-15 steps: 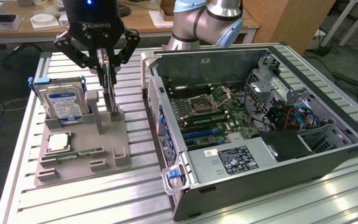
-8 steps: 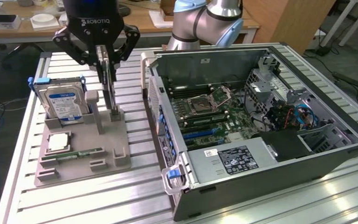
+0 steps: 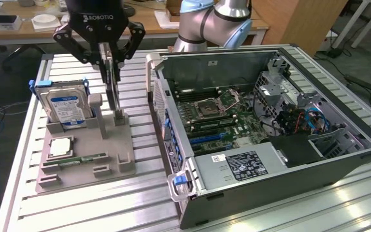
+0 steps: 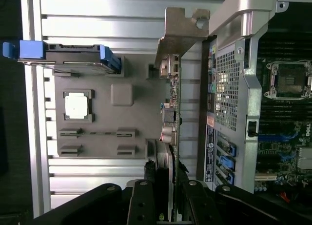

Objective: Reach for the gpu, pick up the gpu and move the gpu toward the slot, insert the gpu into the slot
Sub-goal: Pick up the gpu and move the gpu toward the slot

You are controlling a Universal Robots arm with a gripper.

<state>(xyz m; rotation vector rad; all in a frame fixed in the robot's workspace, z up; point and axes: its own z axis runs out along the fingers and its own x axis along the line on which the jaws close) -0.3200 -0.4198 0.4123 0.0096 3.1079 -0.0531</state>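
Black fingers (image 4: pixel 142 203) tight on the thin, flat, upright gpu (image 3: pixel 112 93)

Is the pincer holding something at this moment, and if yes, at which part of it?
Yes: the pincer grips the thin dark green circuit card with silver end bracket by its upper edge; the card hangs upright, lifted out of the grey holder.

Wooden desk (image 3: pixel 148 12) behind, grey floor (image 3: pixel 366 53)
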